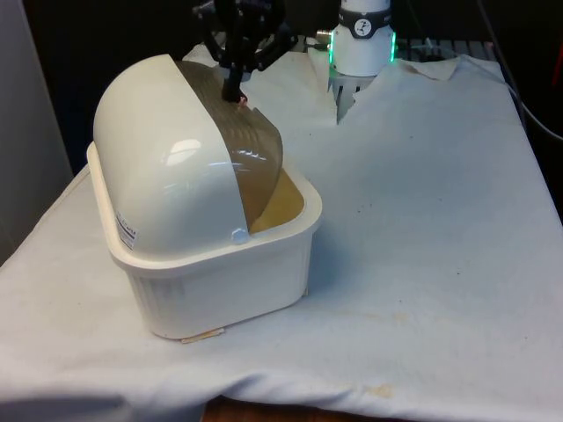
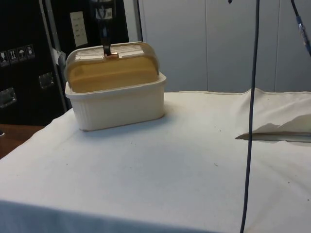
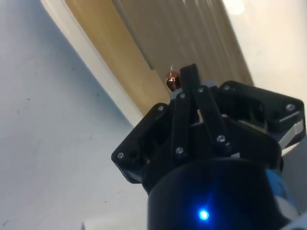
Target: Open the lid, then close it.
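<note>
While the cream bread box sits at the left of the front view's frame on the white cloth, the black gripper stands over its translucent roll-top lid, fingers pressed together on the small copper-coloured lid knob. The lid is partly rolled back, leaving the box partly open.

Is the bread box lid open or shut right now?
Partly open. The translucent lid is rolled partway up, leaving a gap over the bread box front rim, with the hand at its knob.

White arm, black screw-studded end effector
</note>
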Tool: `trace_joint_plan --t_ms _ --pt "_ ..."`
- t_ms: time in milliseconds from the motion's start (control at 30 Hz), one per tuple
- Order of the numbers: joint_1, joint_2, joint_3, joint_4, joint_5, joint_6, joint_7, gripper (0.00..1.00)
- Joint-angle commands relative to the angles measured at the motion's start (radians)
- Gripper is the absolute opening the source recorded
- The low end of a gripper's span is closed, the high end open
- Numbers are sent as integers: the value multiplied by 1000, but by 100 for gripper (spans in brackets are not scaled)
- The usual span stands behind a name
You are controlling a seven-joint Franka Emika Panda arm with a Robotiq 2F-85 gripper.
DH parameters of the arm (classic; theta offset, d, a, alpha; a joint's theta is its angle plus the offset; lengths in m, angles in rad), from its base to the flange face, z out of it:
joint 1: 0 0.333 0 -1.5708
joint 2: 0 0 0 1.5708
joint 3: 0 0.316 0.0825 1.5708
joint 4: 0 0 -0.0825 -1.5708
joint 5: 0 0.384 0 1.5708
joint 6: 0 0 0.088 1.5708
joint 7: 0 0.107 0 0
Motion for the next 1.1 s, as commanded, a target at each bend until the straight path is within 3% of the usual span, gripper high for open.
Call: trace_joint_plan --t_ms 0,200,233,267,500,533,567,767,867,1067 --pt "-7 7 12 -3 30 2 -24 0" --pt "-6 6 14 -1 92 -28 -79 0" --pt "1 -1 5 0 77 -33 -66 0" --pt "-6 6 15 0 102 -33 -87 0" --pt "-3 7 18 0 166 -62 -140 0" --pt "3 5 10 -1 164 -64 -139 0" --pt "-2 8 19 0 183 -66 -153 0" --pt "2 12 29 -13 227 -64 -185 0" --pt "4 16 24 -8 220 -65 -180 0" --pt "5 4 51 -18 237 -101 -185 0"
